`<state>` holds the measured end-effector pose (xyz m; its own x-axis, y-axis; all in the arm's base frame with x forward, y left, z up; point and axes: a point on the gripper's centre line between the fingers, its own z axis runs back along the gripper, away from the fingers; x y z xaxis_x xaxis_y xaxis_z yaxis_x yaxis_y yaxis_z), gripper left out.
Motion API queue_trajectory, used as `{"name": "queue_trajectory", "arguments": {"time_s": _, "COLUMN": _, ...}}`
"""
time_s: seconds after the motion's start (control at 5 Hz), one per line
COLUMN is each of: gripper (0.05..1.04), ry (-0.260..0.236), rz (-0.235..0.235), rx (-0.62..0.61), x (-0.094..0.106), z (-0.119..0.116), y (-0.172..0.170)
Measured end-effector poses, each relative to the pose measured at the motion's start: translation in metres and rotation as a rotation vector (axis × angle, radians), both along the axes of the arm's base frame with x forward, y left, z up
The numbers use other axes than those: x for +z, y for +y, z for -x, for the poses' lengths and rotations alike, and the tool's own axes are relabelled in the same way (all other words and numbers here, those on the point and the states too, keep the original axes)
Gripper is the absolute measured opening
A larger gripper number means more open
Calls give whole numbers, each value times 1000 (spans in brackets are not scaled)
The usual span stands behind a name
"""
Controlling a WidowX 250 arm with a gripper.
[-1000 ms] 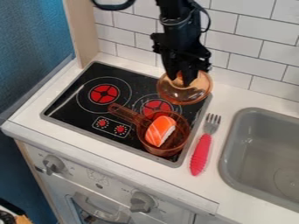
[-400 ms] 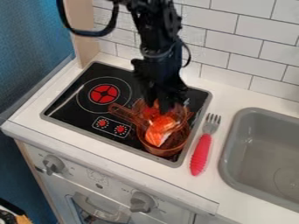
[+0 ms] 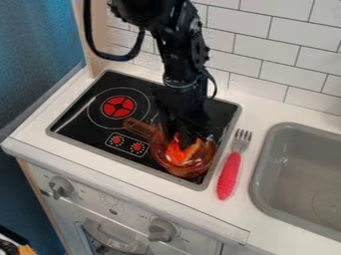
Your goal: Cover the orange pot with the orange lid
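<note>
The black gripper point(image 3: 181, 142) hangs over the pot at the stove's front right, its fingers at the lid's top, shut on the lid's knob as far as can be made out. The clear orange lid point(image 3: 197, 160) lies across the mouth of the orange pot point(image 3: 186, 174); whether its rim is fully seated I cannot tell. The pot's handle points to the upper left. Through the lid shows the orange and white salmon piece point(image 3: 176, 155) inside the pot.
The black stovetop point(image 3: 86, 119) has red burner marks. Right of it lies a fork with a red handle point(image 3: 229, 175), beside the grey sink point(image 3: 266, 187). A white tiled wall point(image 3: 266, 64) stands behind the counter.
The gripper has carried the lid from the stove's back right toward the front and down onto the pot. The pot, the salmon piece and the fork have kept their places.
</note>
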<state>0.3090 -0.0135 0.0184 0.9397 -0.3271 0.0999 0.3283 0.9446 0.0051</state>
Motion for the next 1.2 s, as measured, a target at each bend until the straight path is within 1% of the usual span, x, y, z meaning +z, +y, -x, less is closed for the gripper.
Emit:
{"name": "queue_trajectory", "arguments": {"time_s": 0.4, "gripper": 379, "ry": 3, "rz": 21, "rx": -36, "x": -2, "z": -2, "y": -5}}
{"name": "queue_trajectory", "arguments": {"time_s": 0.6, "gripper": 446, "ry": 5, "rz": 16, "rx": -35, "x": -2, "z": -4, "y": -4}}
{"name": "queue_trajectory", "arguments": {"time_s": 0.8, "gripper": 756, "ry": -5, "rz": 6, "rx": -22, "x": -1, "z": -9, "y": -2}}
{"name": "queue_trajectory", "arguments": {"time_s": 1.0, "gripper": 990, "ry": -2, "rz": -18, "rx": -11, "x": 0, "z": -9, "y": 2}}
{"name": "queue_trajectory", "arguments": {"time_s": 1.2, "gripper": 1001, "ry": 7, "rz": -20, "rx": -9, "x": -1, "z": -8, "y": 2}}
